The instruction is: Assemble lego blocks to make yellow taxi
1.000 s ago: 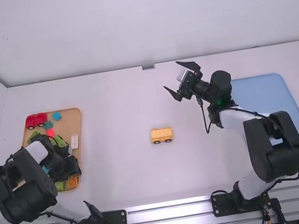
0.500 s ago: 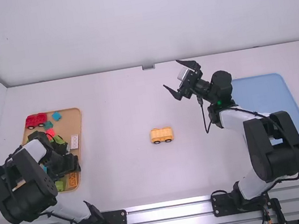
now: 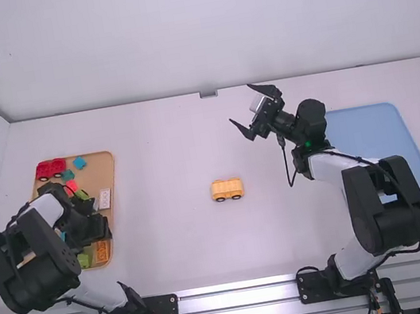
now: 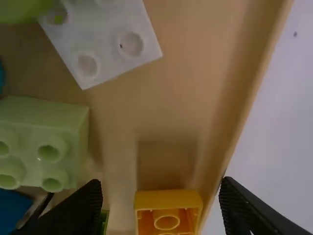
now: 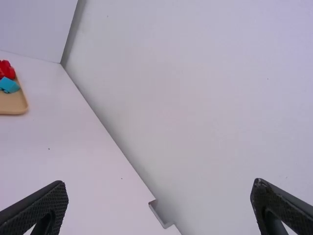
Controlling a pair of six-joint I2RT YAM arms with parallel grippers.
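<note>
A yellow-orange wheeled base block [image 3: 227, 189] stands on the table's middle. My left gripper [image 3: 99, 233] is low over the wooden tray [image 3: 102, 160] at the left; in the left wrist view the left gripper [image 4: 161, 203] is open, its fingers on either side of an orange block [image 4: 167, 200] lying hollow side up beside the tray's rim. In the high view this orange block [image 3: 102, 251] is partly hidden by the gripper. My right gripper [image 3: 241, 113] hangs over the table's back, right of the middle; the right wrist view has the right gripper [image 5: 159, 203] wide open with nothing between the fingers.
The tray also holds a red wheeled block [image 3: 51, 168], a blue block [image 3: 79, 163], a white block [image 3: 105, 199] and a pale green block [image 4: 41, 142]. A blue tray [image 3: 386, 123] lies at the right, partly under the right arm.
My left gripper has shifted slightly over the tray, uncovering more of the green and orange blocks near its front edge. The right arm and the wheeled base have kept still.
</note>
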